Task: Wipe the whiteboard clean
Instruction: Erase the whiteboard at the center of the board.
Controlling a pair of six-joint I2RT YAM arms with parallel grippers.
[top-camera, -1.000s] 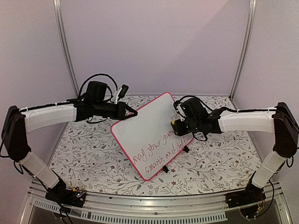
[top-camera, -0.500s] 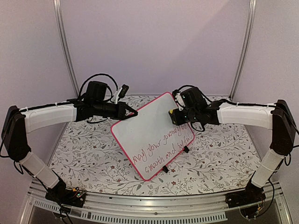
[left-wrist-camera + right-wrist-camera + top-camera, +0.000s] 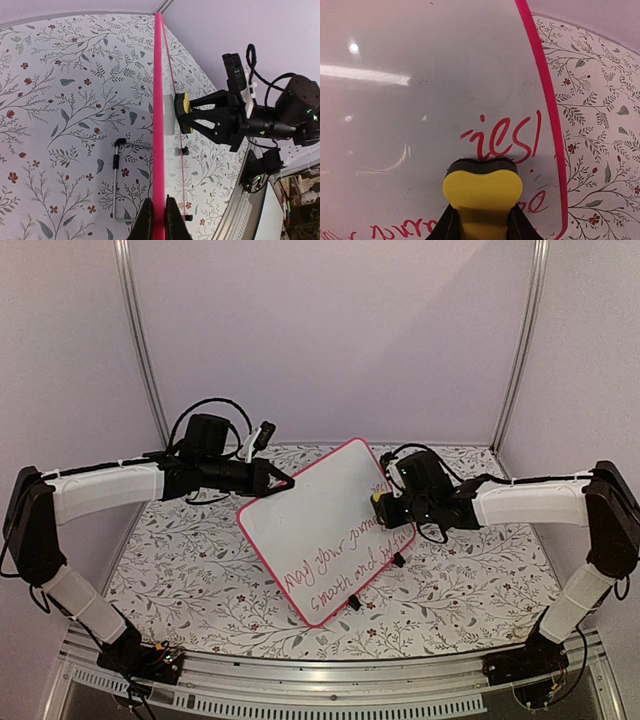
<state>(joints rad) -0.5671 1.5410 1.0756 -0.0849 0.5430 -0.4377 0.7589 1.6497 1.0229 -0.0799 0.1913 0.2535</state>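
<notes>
The whiteboard (image 3: 315, 530), white with a pink-red frame, stands tilted on the table with red handwriting on its lower right part. My left gripper (image 3: 288, 482) is shut on its upper left edge; the left wrist view shows the pink frame (image 3: 159, 125) edge-on between the jaws of that gripper (image 3: 159, 220). My right gripper (image 3: 382, 506) is shut on a yellow block eraser (image 3: 482, 192), whose dark felt presses the board (image 3: 420, 100) just below the red letters (image 3: 502, 140). The eraser also shows in the left wrist view (image 3: 184, 111).
The table (image 3: 480, 570) has a floral cloth. A wire stand (image 3: 117, 182) sits behind the board and two black clip feet (image 3: 352, 604) are on its lower right edge. White walls enclose the back and sides.
My right gripper with the eraser swept up toward the board's upper right edge, then came back down to the right end of the writing. The left arm and the board have not moved.
</notes>
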